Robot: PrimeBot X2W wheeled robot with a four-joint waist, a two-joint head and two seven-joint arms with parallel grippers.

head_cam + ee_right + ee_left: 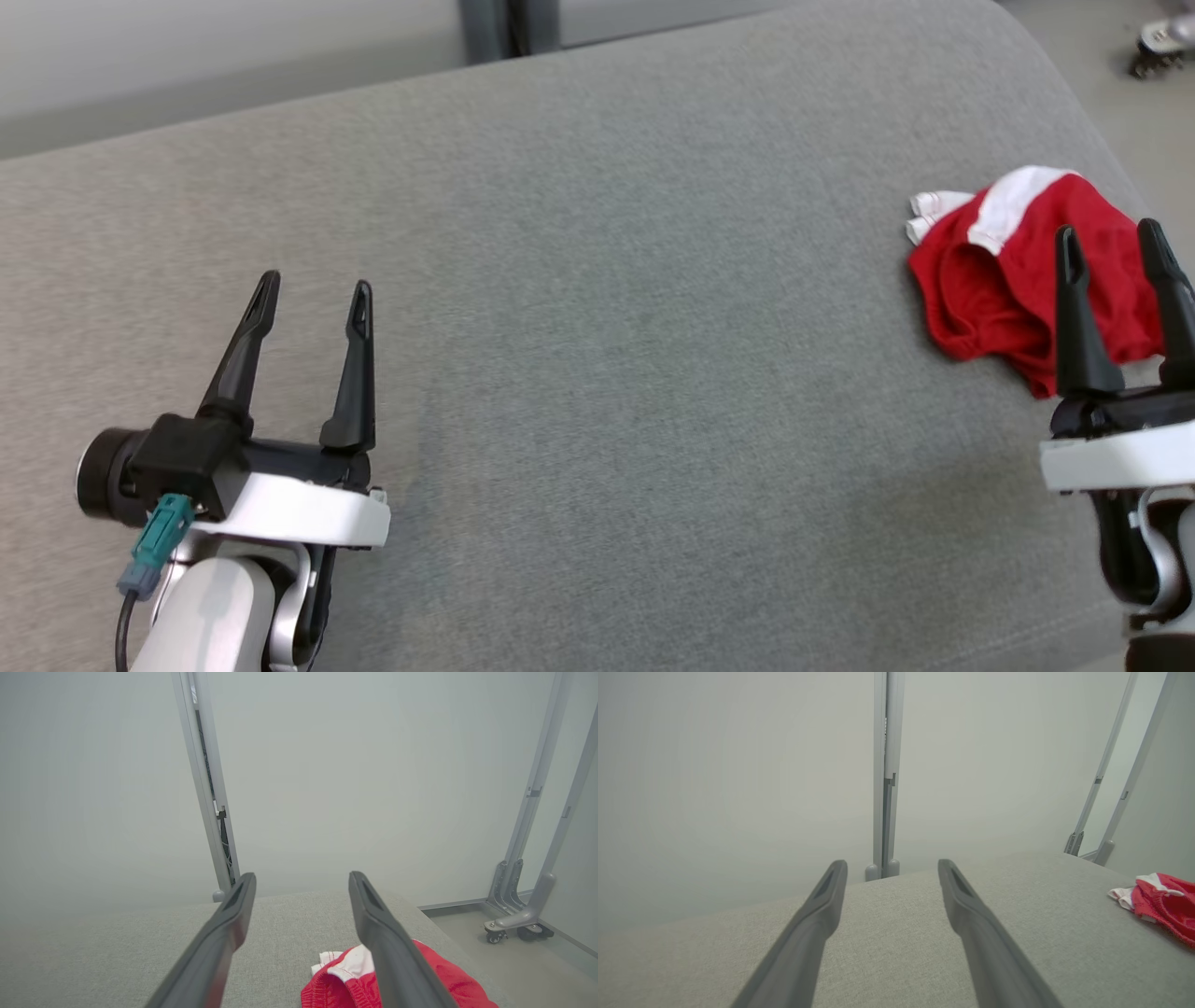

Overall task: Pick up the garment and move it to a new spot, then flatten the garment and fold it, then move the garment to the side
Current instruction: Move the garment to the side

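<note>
The garment (1004,275) is a red piece with white trim, lying crumpled near the right end of the grey cushion (597,308). In the left wrist view the garment (1162,901) lies at the far right; in the right wrist view the garment (345,984) lies under the right finger. My right gripper (1113,245) hovers over the garment's near side, open and empty. At the lower left my left gripper (313,297) is open over bare cushion, far from the garment. Between the fingers of the left gripper (892,870) and the right gripper (302,882) is cushion and part of the garment.
The cushion's far edge meets a pale wall with a grey upright post (883,774). Past the cushion's right end is floor with a wheeled metal frame (518,910). A caster (1158,47) sits at the top right.
</note>
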